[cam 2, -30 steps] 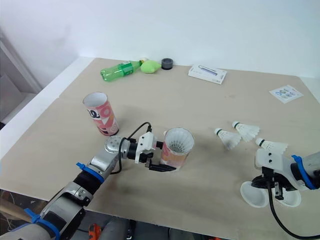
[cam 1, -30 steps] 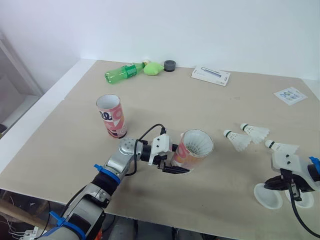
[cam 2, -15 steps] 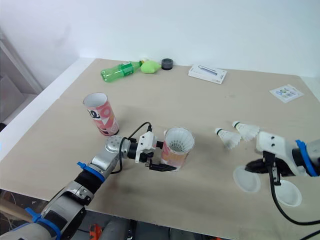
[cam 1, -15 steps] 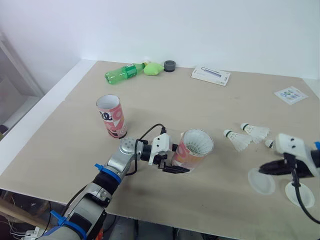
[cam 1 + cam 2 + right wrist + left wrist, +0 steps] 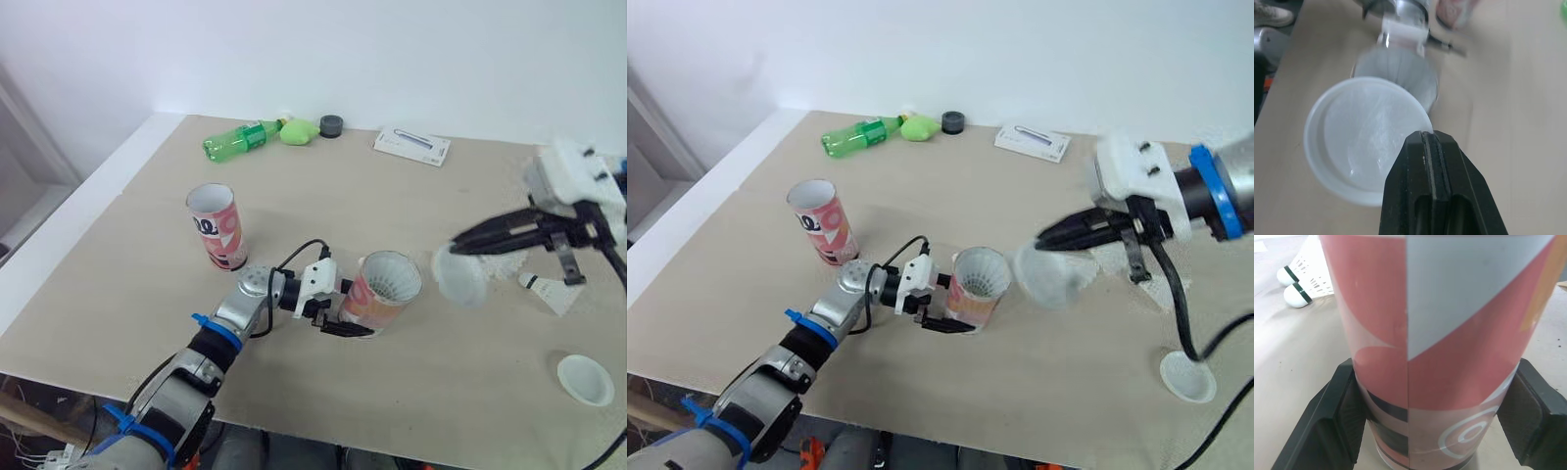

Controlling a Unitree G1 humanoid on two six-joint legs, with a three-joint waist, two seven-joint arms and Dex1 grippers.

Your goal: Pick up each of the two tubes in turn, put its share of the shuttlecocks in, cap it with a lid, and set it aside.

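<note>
The pale tan surface (image 5: pixel 323 196) carries everything. Near its front edge the left claw (image 5: pixel 345 321) is open just as wide as a pink and white tube (image 5: pixel 380 299). Its two black fingers (image 5: pixel 1327 421) press on either side of the tube low down, near the base. The tube leans with its open mouth up and toward the robot's right, and a white feathered skirt shows inside the mouth. Whether its base touches the surface I cannot tell.

A second tube (image 5: pixel 217 227) of the same pattern stands upright and open, well apart on the robot's left. A green bottle (image 5: pixel 240 143) lies on its side at the far edge, with a white box (image 5: pixel 411 146) further along.

The right claw (image 5: pixel 458 245) is in the air with its fingers squeezed together, pinching the rim of a translucent white lid (image 5: pixel 1361 142). That lid hangs just beside the held tube's mouth, apart from it. Another lid (image 5: pixel 585 379) lies flat near the front right corner. A loose shuttlecock (image 5: pixel 549 291) lies on the surface between the two lids.
</note>
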